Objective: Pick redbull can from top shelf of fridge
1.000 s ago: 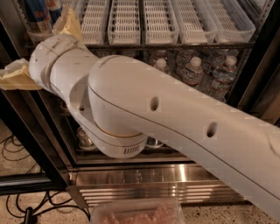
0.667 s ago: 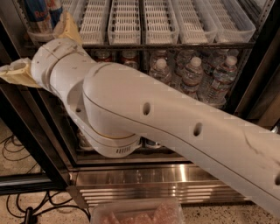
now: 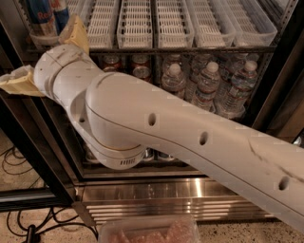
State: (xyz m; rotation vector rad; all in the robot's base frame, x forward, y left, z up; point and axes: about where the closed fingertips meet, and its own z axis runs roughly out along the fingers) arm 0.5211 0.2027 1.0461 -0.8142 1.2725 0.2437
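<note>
In the camera view, a large black-framed fridge (image 3: 166,209) with a shiny ribbed steel base fills the background. Its top shelf (image 3: 190,49), a dark wire rack, carries a row of long white slotted plastic trays (image 3: 173,23) that run front to back, probably so that drinks stay in lanes. The tall slim blue-and-silver redbull can (image 3: 42,18) stands upright at the far left end of that shelf. Red lettering shows on its side, and its top is cut off by the picture's edge. A second can of the same kind (image 3: 59,10) stands just beside it on the right.

The robot's thick white arm (image 3: 156,128) reaches in from the lower right, crossing in front of the lower rack. The gripper (image 3: 40,51) is at the upper left, just below and in front of the redbull can. Its two tan fingers are spread wide. One pad (image 3: 75,34) is up at the shelf edge near the cans, and the other (image 3: 16,81) sits lower and further left. Nothing is held between them. This looks like an approach, with the jaws held wide so they can pass around the narrow can.

On the rack below stand clear water bottles (image 3: 206,85) and short red cans (image 3: 141,64), partly hidden behind the arm. A clear plastic container (image 3: 147,232) shows at the bottom edge.
</note>
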